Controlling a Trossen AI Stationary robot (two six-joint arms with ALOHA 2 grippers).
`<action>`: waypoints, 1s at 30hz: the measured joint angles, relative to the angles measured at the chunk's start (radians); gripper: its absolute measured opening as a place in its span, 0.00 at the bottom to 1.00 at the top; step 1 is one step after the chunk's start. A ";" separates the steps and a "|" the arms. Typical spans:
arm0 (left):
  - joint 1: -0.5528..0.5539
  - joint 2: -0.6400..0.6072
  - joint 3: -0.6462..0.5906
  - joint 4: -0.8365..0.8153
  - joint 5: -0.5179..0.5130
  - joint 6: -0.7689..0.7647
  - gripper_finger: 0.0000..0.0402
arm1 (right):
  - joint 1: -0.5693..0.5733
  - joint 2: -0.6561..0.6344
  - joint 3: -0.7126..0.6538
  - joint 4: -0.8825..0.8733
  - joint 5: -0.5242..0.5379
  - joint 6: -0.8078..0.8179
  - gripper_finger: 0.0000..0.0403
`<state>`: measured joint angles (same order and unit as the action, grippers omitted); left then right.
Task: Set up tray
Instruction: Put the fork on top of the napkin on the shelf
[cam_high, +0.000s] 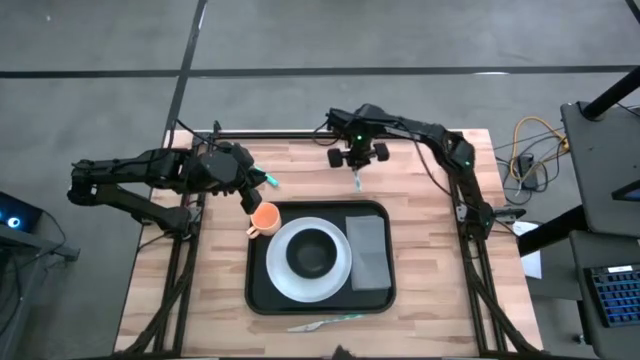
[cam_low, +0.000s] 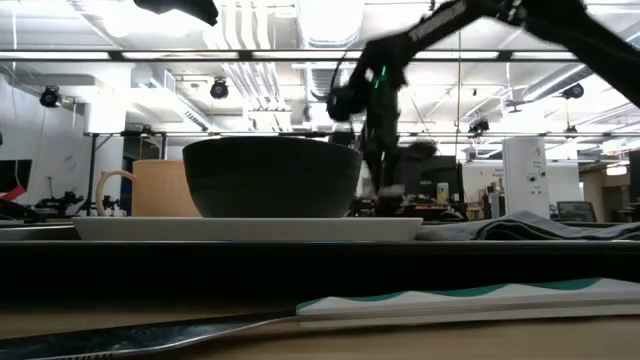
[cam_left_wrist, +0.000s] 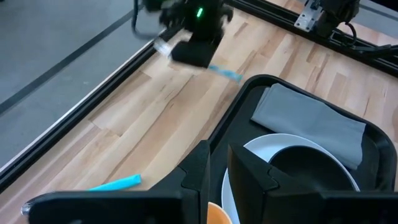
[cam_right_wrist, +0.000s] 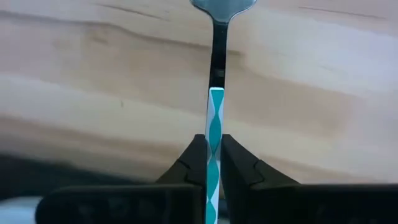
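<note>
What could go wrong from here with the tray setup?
1. The right pincer pinches only the thin teal handle of a utensil, metal end hanging over bare wood; it could swivel or slip.
2. The tray already holds the plate, bowl and napkin, so little free space remains for placing.
3. The left pincer hovers by the orange cup at the tray's corner and could knock it.

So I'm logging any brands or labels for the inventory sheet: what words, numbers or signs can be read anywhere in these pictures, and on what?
None can be read.
The tray, plate, bowl, orange cup and grey cloth: no print shows.
The utensil in the right pincer: teal and white pattern only, no lettering.
White cabinet in the room behind: small dark marks, too small to read.
</note>
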<state>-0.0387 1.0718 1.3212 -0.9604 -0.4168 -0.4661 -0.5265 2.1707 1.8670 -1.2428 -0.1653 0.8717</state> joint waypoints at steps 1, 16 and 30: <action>0.000 0.000 0.000 0.000 0.000 0.001 0.09 | 0.012 -0.030 0.004 -0.027 0.023 0.007 0.03; 0.000 0.001 0.000 0.001 -0.003 0.005 0.09 | 0.546 -0.420 -0.156 -0.117 0.240 0.591 0.03; 0.000 0.002 0.000 0.043 -0.003 0.090 0.09 | 0.714 -0.284 -0.324 0.155 0.153 0.748 0.03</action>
<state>-0.0387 1.0733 1.3212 -0.9173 -0.4202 -0.3759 0.1876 1.8867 1.5430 -1.0873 -0.0121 1.6199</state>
